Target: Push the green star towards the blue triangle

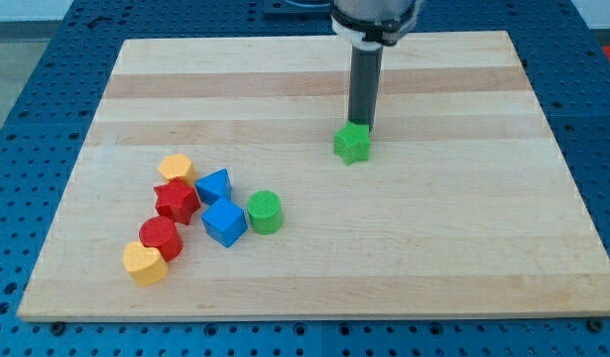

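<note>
The counter (314, 278), a pale wooden board, carries every block. No claw shows, so its state cannot be told; the arm ends in a dark rod. My tip (361, 125) touches the green star (352, 145) on its far side, right of centre, nearer the top edge. The blue triangle (214, 185) lies well apart towards the bottom-left corner, among a blue cube (224, 222), green cylinder (265, 212), red star (177, 201) and other blocks. Judged step: contact made, push beginning; the next move calls for a sweep down-left.

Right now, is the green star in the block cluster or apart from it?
Apart: the green star sits alone toward the view's right, my tip touching its top edge.
</note>
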